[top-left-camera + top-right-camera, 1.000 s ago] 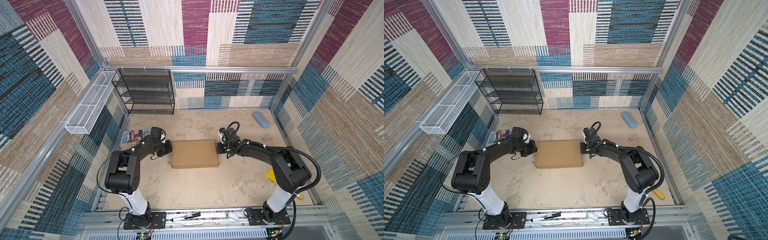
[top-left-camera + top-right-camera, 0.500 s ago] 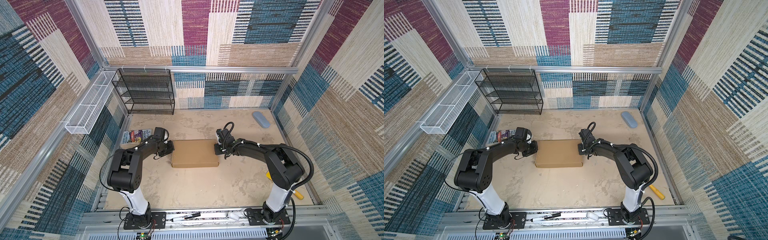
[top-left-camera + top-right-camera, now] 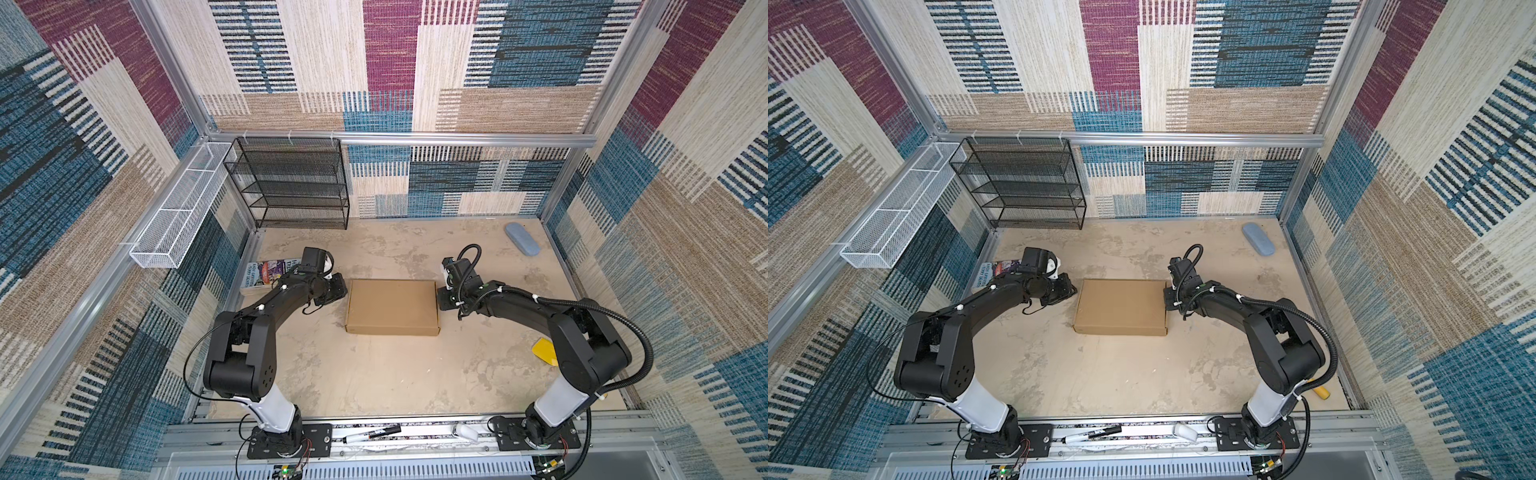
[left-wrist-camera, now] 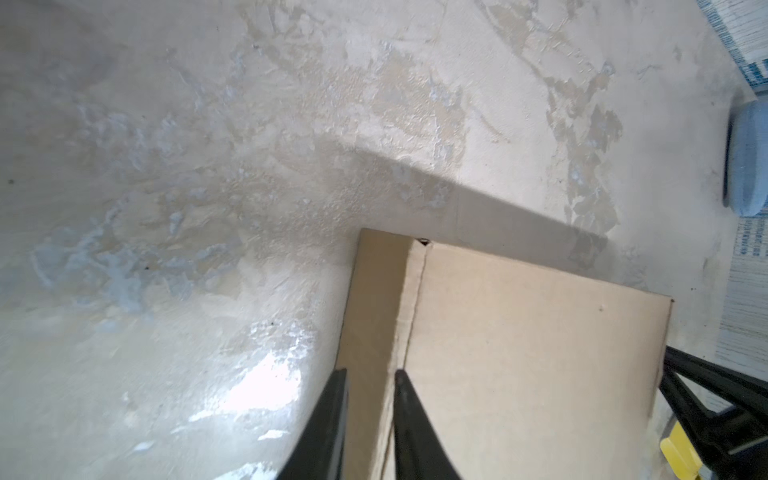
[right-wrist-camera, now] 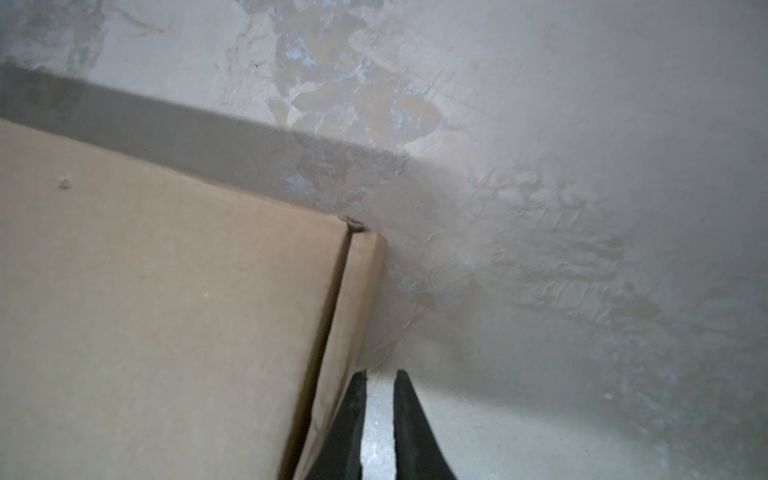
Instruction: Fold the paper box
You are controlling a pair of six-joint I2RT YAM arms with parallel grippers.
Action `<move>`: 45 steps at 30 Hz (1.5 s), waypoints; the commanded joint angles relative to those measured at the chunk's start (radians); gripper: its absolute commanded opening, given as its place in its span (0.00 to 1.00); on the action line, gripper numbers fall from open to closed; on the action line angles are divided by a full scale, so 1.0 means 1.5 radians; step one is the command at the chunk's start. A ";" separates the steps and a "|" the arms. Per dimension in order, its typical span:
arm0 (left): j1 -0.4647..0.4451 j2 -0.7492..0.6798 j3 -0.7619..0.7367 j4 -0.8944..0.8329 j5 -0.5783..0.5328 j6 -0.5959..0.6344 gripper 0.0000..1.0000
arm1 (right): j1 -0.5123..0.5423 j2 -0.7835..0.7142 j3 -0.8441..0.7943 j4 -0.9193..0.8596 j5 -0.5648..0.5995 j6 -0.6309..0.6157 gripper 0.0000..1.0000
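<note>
Left hand (image 4: 368, 372) now wider; mottled tabletop (image 4: 166, 166)

This is looking like a robot lab test cell. Alu frame (image 3: 415, 138) is boxing in a tabletop (image 3: 374, 374); carpet-pattern panels (image 3: 390, 41) are lining left, right & far sides. Left arm (image 3: 266, 307) & right arm (image 3: 519, 307) are sitting bolted to a rail (image 3: 436, 432) at near edge, w/ cables looping off them. Test props are lying about: paper box (image 3: 392, 305) mid-table, book (image 3: 270, 272) at left, blk mesh shelf (image 3: 291, 183) far left.

I can read nothing for certain: the book (image 3: 268, 274) at the tabletop's (image 3: 374, 374) left edge carries lettering on cover and spine, too small to make out.
</note>
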 commanded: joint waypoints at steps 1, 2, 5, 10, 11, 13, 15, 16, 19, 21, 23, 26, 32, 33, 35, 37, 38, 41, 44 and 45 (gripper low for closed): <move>0.006 -0.023 -0.003 -0.029 -0.017 0.023 0.30 | -0.011 -0.021 -0.008 0.025 0.001 -0.019 0.18; 0.007 -0.030 -0.006 -0.032 -0.023 0.024 0.31 | -0.015 -0.028 -0.009 0.025 0.004 -0.023 0.19; 0.013 -0.059 -0.020 -0.038 -0.041 0.031 0.36 | -0.027 -0.057 -0.022 0.039 0.012 -0.035 0.20; 0.022 -0.119 -0.053 -0.039 -0.088 0.046 0.46 | -0.048 -0.128 -0.069 0.112 0.023 -0.048 0.25; 0.024 -0.133 -0.059 -0.039 -0.094 0.048 0.53 | -0.052 -0.143 -0.082 0.130 0.029 -0.049 0.25; 0.027 -0.162 -0.074 -0.030 -0.108 0.051 0.70 | -0.060 -0.179 -0.116 0.172 0.043 -0.048 0.26; 0.029 -0.197 -0.092 -0.017 -0.123 0.052 0.92 | -0.068 -0.219 -0.149 0.212 0.060 -0.048 0.35; 0.029 -0.212 -0.099 -0.013 -0.130 0.054 1.00 | -0.071 -0.236 -0.165 0.229 0.068 -0.047 0.41; 0.030 -0.256 -0.123 0.004 -0.164 0.056 0.99 | -0.080 -0.291 -0.214 0.280 0.096 -0.049 0.71; 0.031 -0.287 -0.145 0.022 -0.191 0.062 0.99 | -0.085 -0.322 -0.243 0.308 0.120 -0.050 0.96; 0.031 -0.314 -0.171 0.036 -0.228 0.063 1.00 | -0.088 -0.344 -0.264 0.325 0.145 -0.050 1.00; 0.031 -0.355 -0.202 0.054 -0.270 0.075 0.99 | -0.091 -0.370 -0.297 0.357 0.165 -0.060 1.00; 0.031 -0.421 -0.278 0.103 -0.386 0.091 0.99 | -0.092 -0.403 -0.384 0.466 0.192 -0.082 1.00; 0.032 -0.429 -0.290 0.118 -0.393 0.110 0.99 | -0.093 -0.409 -0.393 0.474 0.201 -0.083 1.00; 0.031 -0.442 -0.312 0.148 -0.396 0.136 1.00 | -0.093 -0.420 -0.407 0.489 0.221 -0.083 1.00; 0.031 -0.452 -0.333 0.184 -0.394 0.164 0.99 | -0.093 -0.433 -0.418 0.500 0.238 -0.084 1.00; 0.032 -0.456 -0.346 0.205 -0.396 0.175 0.99 | -0.093 -0.439 -0.423 0.507 0.246 -0.083 1.00; 0.031 -0.461 -0.385 0.272 -0.406 0.212 1.00 | -0.093 -0.455 -0.438 0.525 0.258 -0.089 1.00; 0.032 -0.452 -0.432 0.362 -0.408 0.244 0.99 | -0.093 -0.459 -0.460 0.561 0.266 -0.113 1.00; 0.032 -0.444 -0.448 0.401 -0.407 0.254 0.99 | -0.094 -0.458 -0.467 0.575 0.271 -0.120 1.00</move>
